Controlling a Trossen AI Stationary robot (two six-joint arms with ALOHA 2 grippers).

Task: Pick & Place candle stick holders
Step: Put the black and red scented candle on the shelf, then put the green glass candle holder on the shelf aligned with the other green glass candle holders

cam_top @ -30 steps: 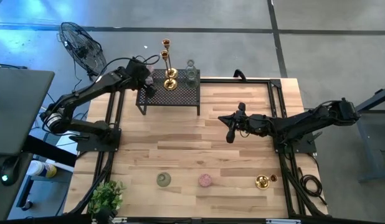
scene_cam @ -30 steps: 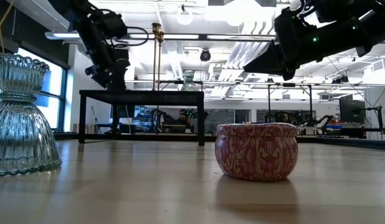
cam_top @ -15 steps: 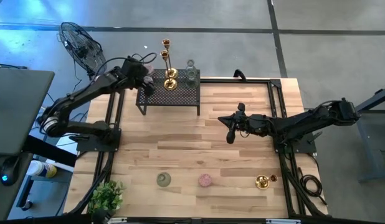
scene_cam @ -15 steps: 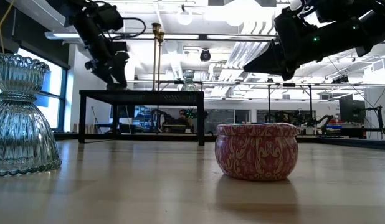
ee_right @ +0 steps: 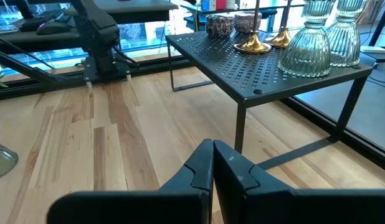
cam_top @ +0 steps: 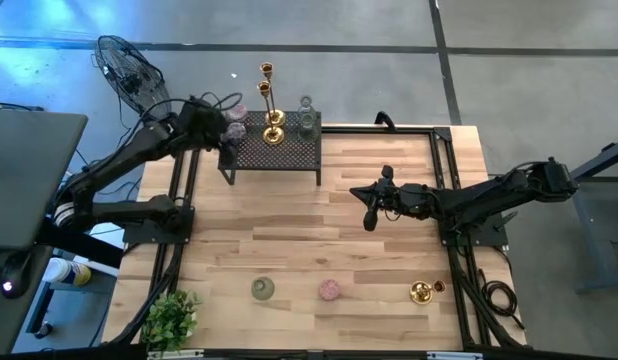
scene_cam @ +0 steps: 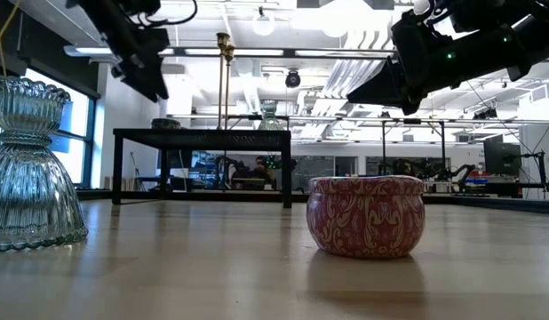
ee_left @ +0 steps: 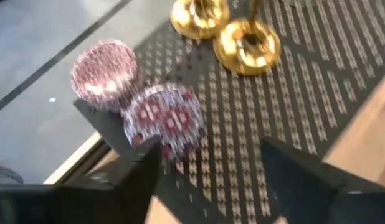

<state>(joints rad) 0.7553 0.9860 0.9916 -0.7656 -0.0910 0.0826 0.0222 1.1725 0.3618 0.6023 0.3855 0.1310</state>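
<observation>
The surface was pale blond wood, laid in long planks with a streaky grain. The rack was black metal, its top patterned with fine rows of perforations. On it, two round pink holders carried a dense maroon-and-white print, perhaps floral, though the left wrist view blurred it. Beside them the tall candlesticks had shiny gold bases. The ribbed glass holders were pale greenish and clear. Down on the wood, another pink holder showed cream scrollwork on deep rose, a glass holder was ridged and blue-green, and a squat holder was gold. The plant was leafy green. Both arms were dark.
</observation>
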